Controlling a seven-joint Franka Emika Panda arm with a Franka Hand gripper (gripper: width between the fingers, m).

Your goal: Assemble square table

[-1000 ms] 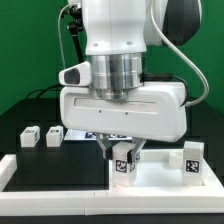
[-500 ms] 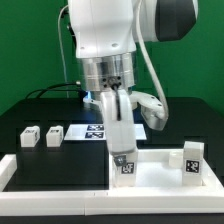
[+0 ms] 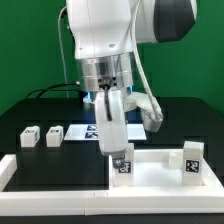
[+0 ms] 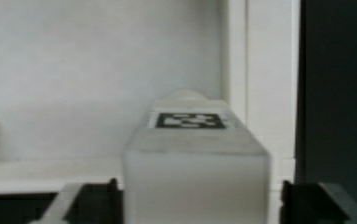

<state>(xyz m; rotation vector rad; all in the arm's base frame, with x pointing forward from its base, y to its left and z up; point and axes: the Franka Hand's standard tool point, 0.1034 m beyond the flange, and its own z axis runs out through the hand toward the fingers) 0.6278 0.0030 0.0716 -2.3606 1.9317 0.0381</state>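
Note:
The white square tabletop [image 3: 155, 176] lies at the exterior view's lower right. One tagged white leg [image 3: 125, 164] stands upright on its near-left corner, and my gripper [image 3: 121, 153] comes down from above and is part open around it. In the wrist view the leg [image 4: 193, 150] fills the middle, tag facing up, with a dark finger [image 4: 90, 203] close against each side of it; my gripper [image 4: 196, 200] straddles it. A second leg [image 3: 193, 158] stands on the tabletop's right corner. Two loose legs [image 3: 29, 137] [image 3: 54, 134] lie on the black table at the left.
The marker board [image 3: 92, 130] lies flat behind the gripper. A long white border rail [image 3: 50, 186] runs along the front, with another rail [image 3: 6, 170] at the left edge. A green wall stands behind the arm.
The wrist has turned about its vertical axis over the leg: the broad gripper body first faced the camera and now shows edge-on. The leg stays on the tabletop corner.

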